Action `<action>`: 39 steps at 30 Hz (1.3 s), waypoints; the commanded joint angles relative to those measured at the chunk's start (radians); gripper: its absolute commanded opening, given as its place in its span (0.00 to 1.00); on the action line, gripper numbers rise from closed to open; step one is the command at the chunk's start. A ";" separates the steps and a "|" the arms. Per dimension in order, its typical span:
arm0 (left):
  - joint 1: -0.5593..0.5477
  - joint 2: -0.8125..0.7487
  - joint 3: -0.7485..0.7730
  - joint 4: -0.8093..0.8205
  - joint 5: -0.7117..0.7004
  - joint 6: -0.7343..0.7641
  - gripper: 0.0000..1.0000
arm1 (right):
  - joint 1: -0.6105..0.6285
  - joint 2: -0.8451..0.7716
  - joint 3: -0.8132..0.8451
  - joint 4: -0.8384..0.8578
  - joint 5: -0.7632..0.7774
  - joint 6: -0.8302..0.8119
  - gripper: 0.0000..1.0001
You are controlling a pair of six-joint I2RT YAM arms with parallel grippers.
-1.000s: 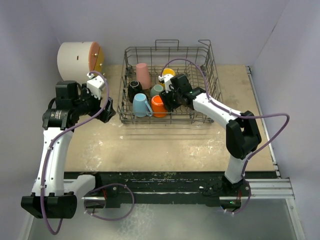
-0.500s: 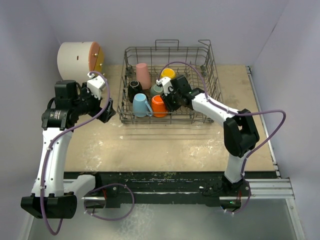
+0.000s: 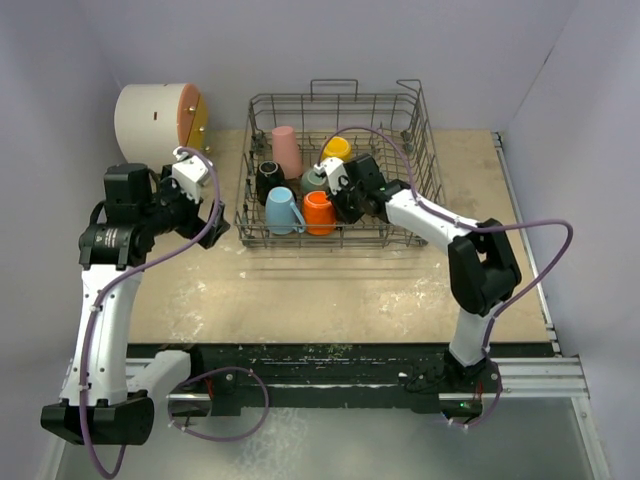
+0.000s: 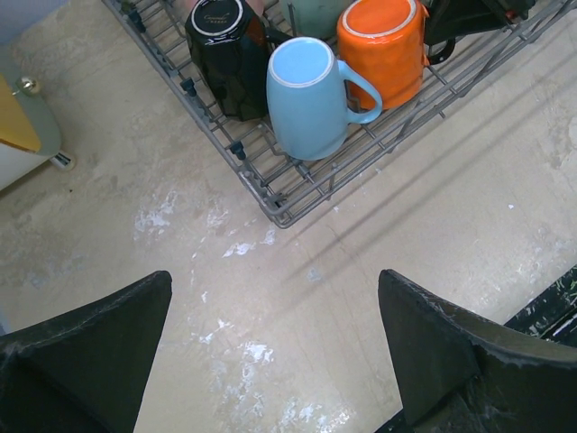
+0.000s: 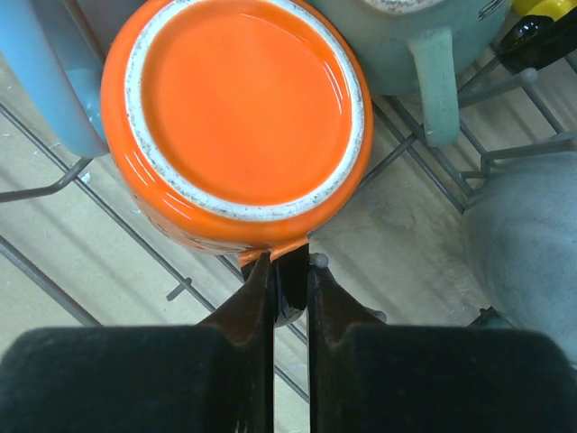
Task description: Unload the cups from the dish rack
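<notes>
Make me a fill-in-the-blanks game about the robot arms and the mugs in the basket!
1. The right gripper is shut on the ____ of the orange mug.
2. The left gripper hovers over the table with its jaws ____.
3. The light blue mug lies ____ the black mug and the orange mug.

Missing words: handle, open, between.
</notes>
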 commanded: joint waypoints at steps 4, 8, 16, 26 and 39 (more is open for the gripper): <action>0.002 -0.034 0.020 0.021 0.056 0.037 0.99 | 0.018 -0.149 -0.053 0.041 -0.066 -0.015 0.00; 0.001 -0.043 0.010 0.031 0.072 0.040 0.99 | 0.021 -0.215 -0.061 0.054 -0.050 -0.018 0.00; 0.002 -0.071 -0.027 0.059 0.101 0.043 0.99 | 0.063 -0.324 -0.053 0.072 0.084 -0.029 0.00; 0.001 -0.071 -0.032 0.063 0.124 0.083 0.99 | 0.132 -0.421 -0.052 0.079 0.263 -0.029 0.00; 0.001 -0.270 -0.201 0.265 0.380 0.372 0.99 | 0.229 -0.477 0.145 -0.092 0.090 0.506 0.00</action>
